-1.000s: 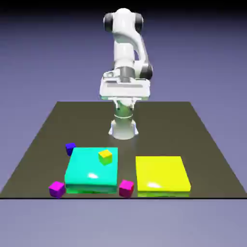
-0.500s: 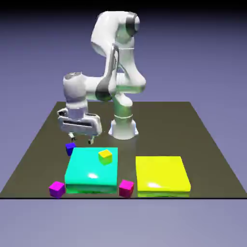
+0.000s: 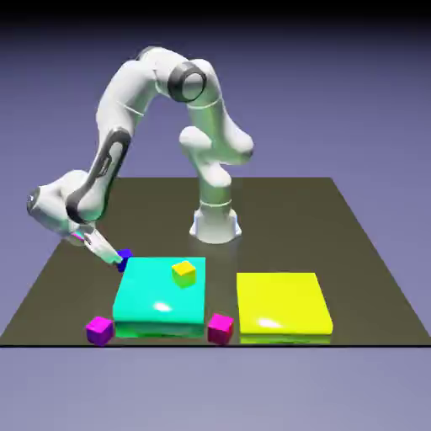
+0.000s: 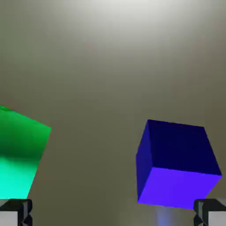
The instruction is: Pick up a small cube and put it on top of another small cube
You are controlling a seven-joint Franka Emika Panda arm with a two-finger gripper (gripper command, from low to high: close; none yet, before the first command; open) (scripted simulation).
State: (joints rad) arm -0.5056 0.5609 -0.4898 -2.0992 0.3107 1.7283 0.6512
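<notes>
Your gripper (image 4: 113, 214) jaws are wide apart. The tiny dark blue cube (image 4: 176, 164) sits off to the right, so slide right until it's in the middle, then close.

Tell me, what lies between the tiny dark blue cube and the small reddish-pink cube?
The cyan-green flat slab, a small yellow cube atop it, separates the blue cube from the pink one, exterior view.

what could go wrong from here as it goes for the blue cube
The blue cube sits off to one side between the open gripper tips, close to one finger, so that finger may land on it or shove it instead of straddling it. The green slab lies right beside the cube, so the other finger could catch its edge on the way down.
</notes>
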